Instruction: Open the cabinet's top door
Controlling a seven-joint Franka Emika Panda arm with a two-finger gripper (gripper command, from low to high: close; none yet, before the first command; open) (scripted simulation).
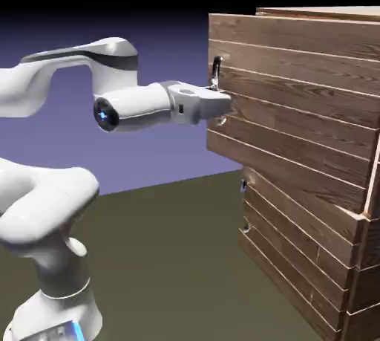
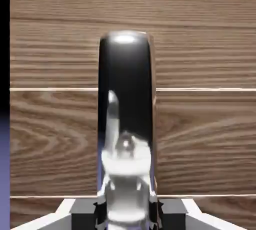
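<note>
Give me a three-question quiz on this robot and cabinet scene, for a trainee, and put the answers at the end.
1. Multiple choice: which cabinet door stands swung out from the front?
A) the top door
B) the lower door
C) neither of them

2. True or false: the gripper is wide open, well away from the top door's handle.

3. Fill in the blank: both doors are faced with planks of ____.

Key: 1. A; 2. False, it is closed on the handle; 3. wood.
</note>
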